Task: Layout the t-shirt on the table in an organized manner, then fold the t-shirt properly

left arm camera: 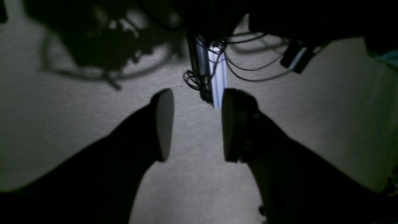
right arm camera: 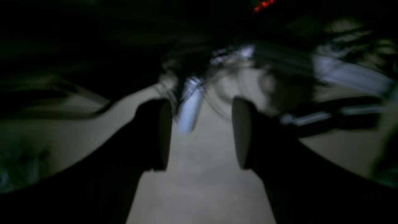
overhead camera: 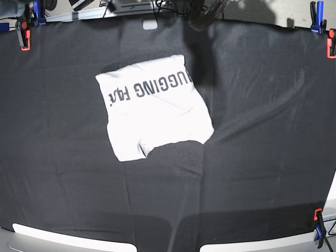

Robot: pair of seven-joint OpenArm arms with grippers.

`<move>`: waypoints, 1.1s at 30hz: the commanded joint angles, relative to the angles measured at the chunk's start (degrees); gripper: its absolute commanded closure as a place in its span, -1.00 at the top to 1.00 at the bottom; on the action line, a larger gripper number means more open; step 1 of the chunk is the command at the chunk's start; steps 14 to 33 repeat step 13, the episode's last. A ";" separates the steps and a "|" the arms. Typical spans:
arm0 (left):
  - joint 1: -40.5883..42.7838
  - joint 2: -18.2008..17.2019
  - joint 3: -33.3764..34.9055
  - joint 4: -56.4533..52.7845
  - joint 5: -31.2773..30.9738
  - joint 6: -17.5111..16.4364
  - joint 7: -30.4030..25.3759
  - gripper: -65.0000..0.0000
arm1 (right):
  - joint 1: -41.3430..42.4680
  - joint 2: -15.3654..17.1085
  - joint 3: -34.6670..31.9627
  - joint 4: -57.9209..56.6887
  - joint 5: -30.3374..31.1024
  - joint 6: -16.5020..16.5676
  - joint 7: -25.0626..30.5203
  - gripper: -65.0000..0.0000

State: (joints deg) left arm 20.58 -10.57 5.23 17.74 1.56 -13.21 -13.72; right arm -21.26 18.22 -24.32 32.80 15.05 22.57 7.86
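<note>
Folded into a rough, slightly skewed square, the t-shirt (overhead camera: 156,106) on the table (overhead camera: 262,131), left of centre and toward the far half in the base view; lettering face-up along its far edge, reading upside down from this side; near edge uneven, with a curved notch and a small flap at the lower left corner; black cloth bare on all sides of it, well apart from every edge; red and blue clamps (overhead camera: 23,32) at the far left corner, more of them at the far right (overhead camera: 317,16) and at the near right corner (overhead camera: 318,226); no arm over the cloth in the base view, only dark blurred shapes at the top edge; in the left wrist view, left gripper (left arm camera: 196,124) with jaws parted, nothing between the pads, pale grey floor behind, a pale metal post (left arm camera: 217,77) with tangled cables (left arm camera: 196,81) beyond the fingertips; in the right wrist view, right gripper (right arm camera: 202,133) likewise spread, nothing held, picture blurred and dim; a pale post (right arm camera: 189,109) and a blurred bar to the right just made out; a red glow (right arm camera: 262,4) at the top, too smeared to identify.
</note>
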 commanded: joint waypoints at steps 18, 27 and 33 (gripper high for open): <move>-0.24 -0.46 0.04 2.29 -0.02 0.17 -1.36 -0.27 | 1.68 -1.55 -0.94 -4.26 0.33 -3.45 1.33 -0.07; -0.24 -0.46 0.04 2.29 -0.02 0.17 -1.36 -0.27 | 1.68 -1.55 -0.94 -4.26 0.33 -3.45 1.33 -0.07; -0.24 -0.46 0.04 2.29 -0.02 0.17 -1.36 -0.27 | 1.68 -1.55 -0.94 -4.26 0.33 -3.45 1.33 -0.07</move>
